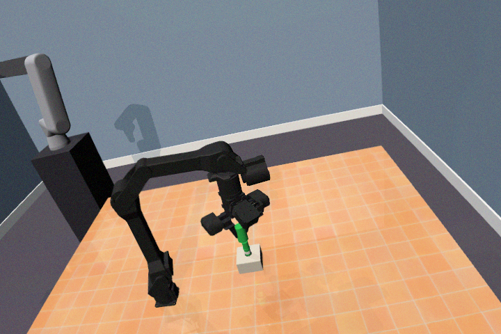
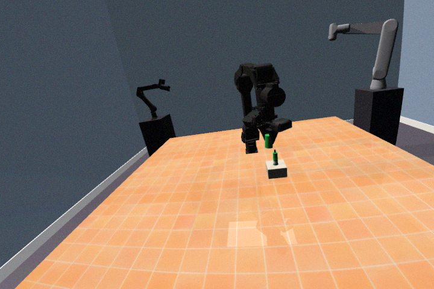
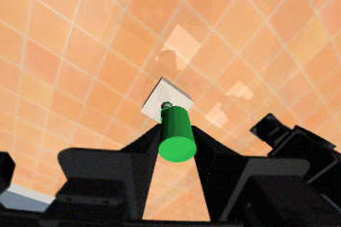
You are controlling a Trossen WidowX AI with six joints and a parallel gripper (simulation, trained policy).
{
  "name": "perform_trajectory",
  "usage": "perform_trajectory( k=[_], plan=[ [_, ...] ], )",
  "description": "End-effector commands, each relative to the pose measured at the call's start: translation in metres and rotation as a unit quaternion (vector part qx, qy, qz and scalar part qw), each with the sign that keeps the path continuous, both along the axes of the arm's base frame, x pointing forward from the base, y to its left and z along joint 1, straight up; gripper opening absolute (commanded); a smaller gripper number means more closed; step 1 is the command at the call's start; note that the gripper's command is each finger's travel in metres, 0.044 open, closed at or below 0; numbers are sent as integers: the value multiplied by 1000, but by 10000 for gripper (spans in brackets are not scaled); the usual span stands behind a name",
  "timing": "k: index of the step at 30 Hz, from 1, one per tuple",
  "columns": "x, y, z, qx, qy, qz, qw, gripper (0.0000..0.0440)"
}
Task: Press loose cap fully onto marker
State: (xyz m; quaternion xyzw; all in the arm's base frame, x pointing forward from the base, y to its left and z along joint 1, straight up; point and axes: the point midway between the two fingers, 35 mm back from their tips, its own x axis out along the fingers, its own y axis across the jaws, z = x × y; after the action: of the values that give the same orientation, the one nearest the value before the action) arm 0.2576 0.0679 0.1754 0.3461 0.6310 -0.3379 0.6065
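Observation:
The green cap [image 1: 241, 234] [image 2: 267, 141] [image 3: 177, 134] is held between the fingertips of my gripper [image 1: 239, 231] [image 2: 269, 139] [image 3: 175, 128], which is shut on it. The cap is roughly upright in the air. The green marker [image 1: 245, 248] [image 2: 275, 156] stands upright, uncapped, with a dark tip, in the pale holder block [image 1: 249, 267] [image 2: 276, 173] [image 3: 152, 105]. In the exterior view the cap is higher than the marker tip and to its left, with a gap between them. In the wrist view the cap hides most of the marker.
The orange tiled table [image 1: 337, 204] [image 2: 176, 245] carries the block and the black arm's base [image 1: 163, 293]. A grey arm [image 1: 48, 94] [image 2: 385, 50] on a dark pedestal stands beyond the table. Another small black arm [image 2: 146, 97] stands on a pedestal farther back.

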Motion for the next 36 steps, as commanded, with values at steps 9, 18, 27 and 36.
perform_trajectory(
  k=[9,18,27,36],
  plan=[
    [-3,20,-3,-5,16,0,1000,0],
    [-3,22,-14,-13,25,-7,1000,0],
    [-3,21,-28,-16,34,-14,999,0],
    [-2,22,-45,-13,45,-12,999,0]
  ],
)
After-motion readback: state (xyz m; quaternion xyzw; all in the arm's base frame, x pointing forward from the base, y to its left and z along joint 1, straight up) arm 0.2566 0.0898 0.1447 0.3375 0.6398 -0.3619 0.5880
